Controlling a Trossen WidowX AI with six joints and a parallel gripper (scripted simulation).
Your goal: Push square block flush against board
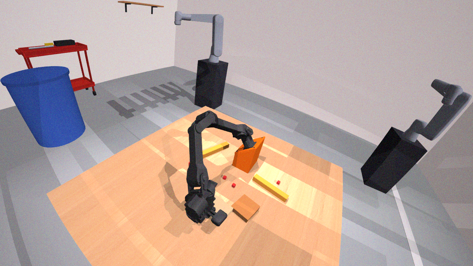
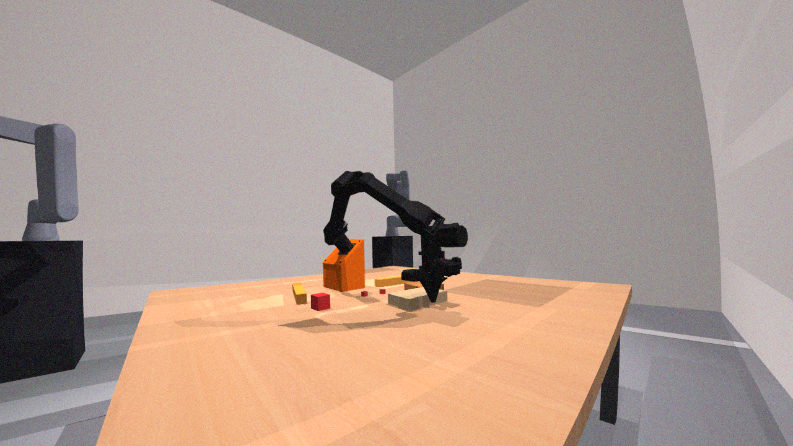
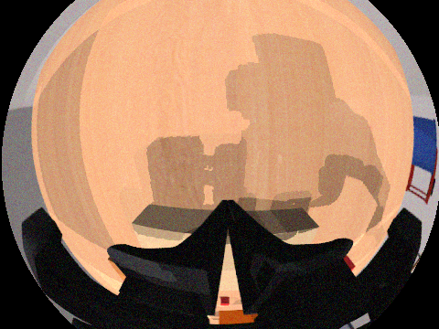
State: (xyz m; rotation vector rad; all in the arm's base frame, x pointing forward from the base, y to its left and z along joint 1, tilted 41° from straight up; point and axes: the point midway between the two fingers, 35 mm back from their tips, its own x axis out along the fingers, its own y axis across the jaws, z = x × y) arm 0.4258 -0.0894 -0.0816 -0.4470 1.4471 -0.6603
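The square block point(image 1: 245, 207), orange-brown and flat, lies on the table to the right of my gripper in the top view. The pale board point(image 1: 226, 205) point(image 2: 403, 301) point(image 3: 160, 235) lies flat between the gripper and the block. In the top view, a board corner is close to the block's left corner; the arm hides most of the board, and I cannot tell whether a whole side touches. My gripper point(image 2: 433, 300) point(image 3: 227, 205) is shut and empty, pointing down, with its tips low beside the board's long side facing the exterior camera. I cannot tell whether the tips touch it.
An orange base point(image 1: 244, 161) point(image 2: 343, 277) stands at the arm's foot. Yellow bars point(image 1: 270, 187) point(image 1: 216, 149) lie on either side of it. Small red cubes point(image 1: 224, 177) point(image 1: 233, 185) lie between base and block. Another red cube point(image 2: 320, 301) is left of the board in the exterior view.
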